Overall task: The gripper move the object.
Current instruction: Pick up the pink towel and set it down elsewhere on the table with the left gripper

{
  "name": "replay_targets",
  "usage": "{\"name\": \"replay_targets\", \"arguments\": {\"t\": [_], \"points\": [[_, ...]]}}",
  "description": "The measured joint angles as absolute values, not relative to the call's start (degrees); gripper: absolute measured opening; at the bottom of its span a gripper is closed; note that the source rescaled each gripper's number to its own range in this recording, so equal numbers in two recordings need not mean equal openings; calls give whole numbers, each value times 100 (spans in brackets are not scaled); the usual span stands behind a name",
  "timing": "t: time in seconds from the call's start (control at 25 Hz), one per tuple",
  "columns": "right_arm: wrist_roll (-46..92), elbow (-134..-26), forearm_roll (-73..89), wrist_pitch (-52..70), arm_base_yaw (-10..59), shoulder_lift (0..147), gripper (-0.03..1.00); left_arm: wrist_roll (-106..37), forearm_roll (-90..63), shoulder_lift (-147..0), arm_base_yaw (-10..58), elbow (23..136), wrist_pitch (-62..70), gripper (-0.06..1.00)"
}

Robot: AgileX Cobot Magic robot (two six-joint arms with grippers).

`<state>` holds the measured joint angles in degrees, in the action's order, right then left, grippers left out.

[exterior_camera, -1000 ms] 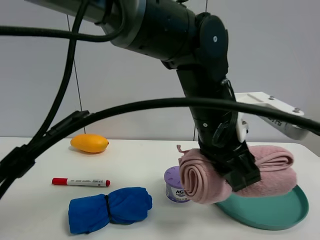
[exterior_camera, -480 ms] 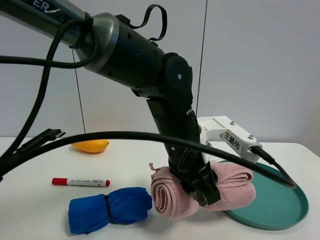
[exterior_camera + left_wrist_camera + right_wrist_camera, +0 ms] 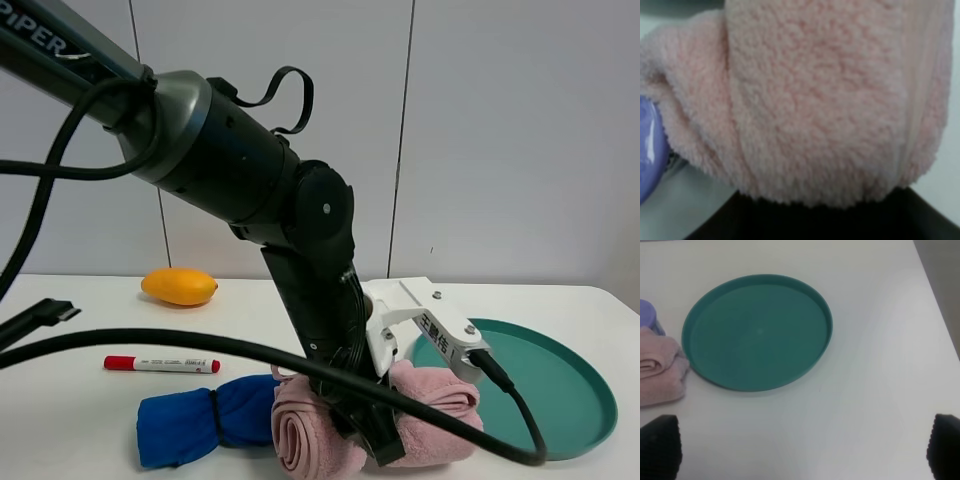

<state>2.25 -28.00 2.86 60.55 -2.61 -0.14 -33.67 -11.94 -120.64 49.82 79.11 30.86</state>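
My left gripper (image 3: 374, 438) is shut on a rolled pink towel (image 3: 438, 412) and holds it low at the table surface, just left of the teal plate (image 3: 560, 400) and against the blue cloth (image 3: 200, 415). The towel (image 3: 815, 100) fills the left wrist view, with the edge of a purple container (image 3: 647, 150) beside it. In the right wrist view the plate (image 3: 757, 330) lies bare, with the towel's end (image 3: 660, 372) and the purple container (image 3: 647, 315) at its side. My right gripper (image 3: 802, 450) is open and empty above the table near the plate.
A yellow mango (image 3: 180, 286) lies at the back left. A red-capped marker (image 3: 160, 364) lies in front of it. The left arm and its cables (image 3: 250, 180) cover much of the exterior view. The table's edge (image 3: 935, 300) runs close beside the plate.
My left gripper has carried the pink towel left and down, from above the plate's edge to the table beside the blue cloth. The purple container is now hidden behind it in the exterior view.
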Motion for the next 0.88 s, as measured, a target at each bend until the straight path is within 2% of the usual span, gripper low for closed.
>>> {"name": "replay_targets", "arguments": {"t": [0.88], "points": [[225,-2800,286,6055,-261,-14,100,-3384,-1199,-12043,4982,7512,2507,0]]}}
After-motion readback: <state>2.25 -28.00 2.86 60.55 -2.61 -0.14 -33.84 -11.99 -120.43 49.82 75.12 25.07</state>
